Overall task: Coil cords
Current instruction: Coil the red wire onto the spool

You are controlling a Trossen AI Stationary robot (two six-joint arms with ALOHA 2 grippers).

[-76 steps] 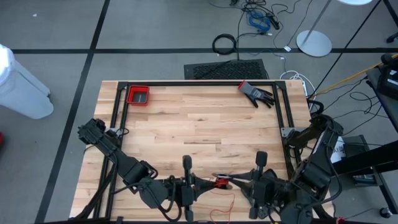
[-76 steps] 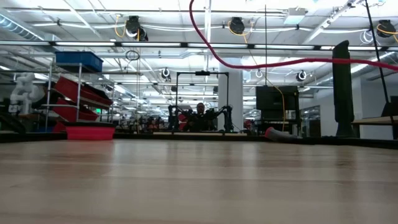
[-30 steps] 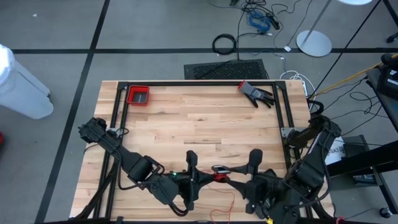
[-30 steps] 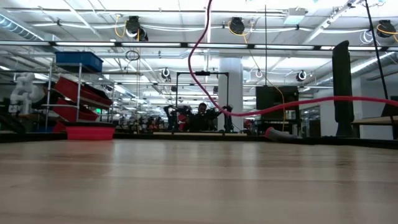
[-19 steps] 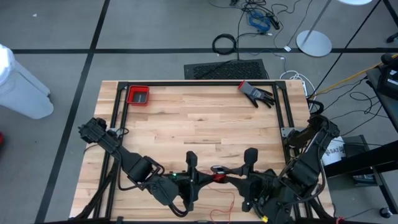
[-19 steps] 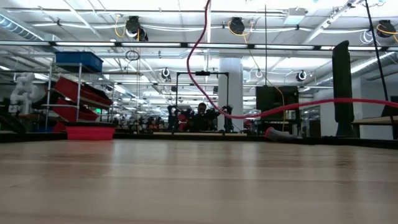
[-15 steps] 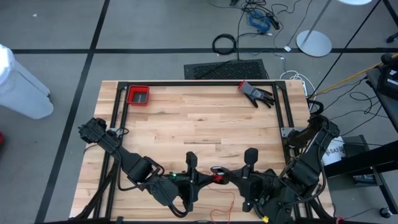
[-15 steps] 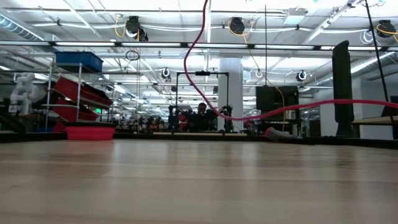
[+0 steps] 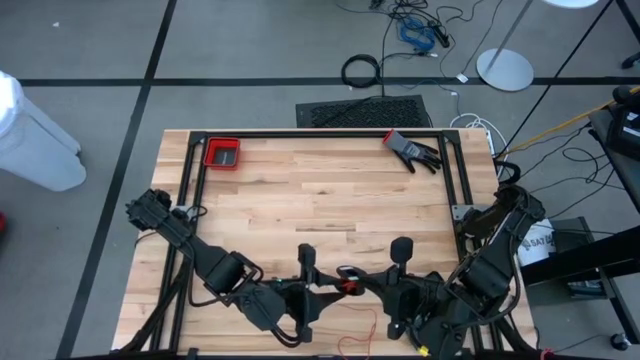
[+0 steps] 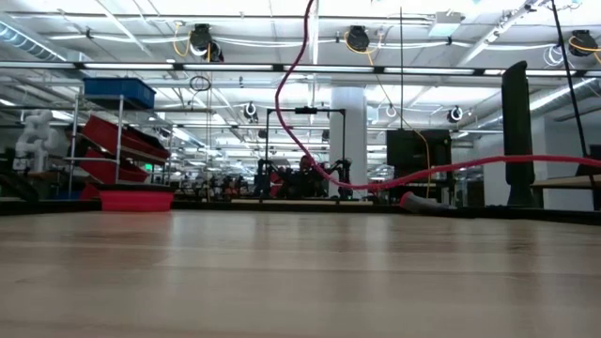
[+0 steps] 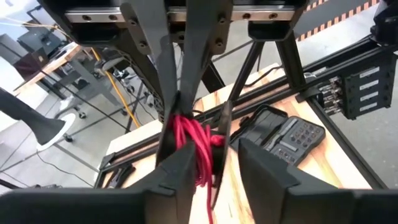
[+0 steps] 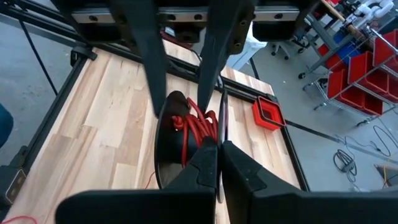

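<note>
Red cord (image 9: 348,283), half-wound bundle, six o'clock above table (image 9: 300,190): we judge handover underway. Right fingers (image 12: 214,163) clenched on it; left fingers (image 11: 177,168) releasing. Next: wind loose tail.

Red cord (image 10: 310,141) cut off at the low view's top edge, its black disc and both grippers out of view.

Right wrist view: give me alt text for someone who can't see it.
The right gripper is shut on a bundle of red cord well above the wooden table, with the left gripper on the bundle from the far side. A small red tray sits near the table's far corner.
</note>
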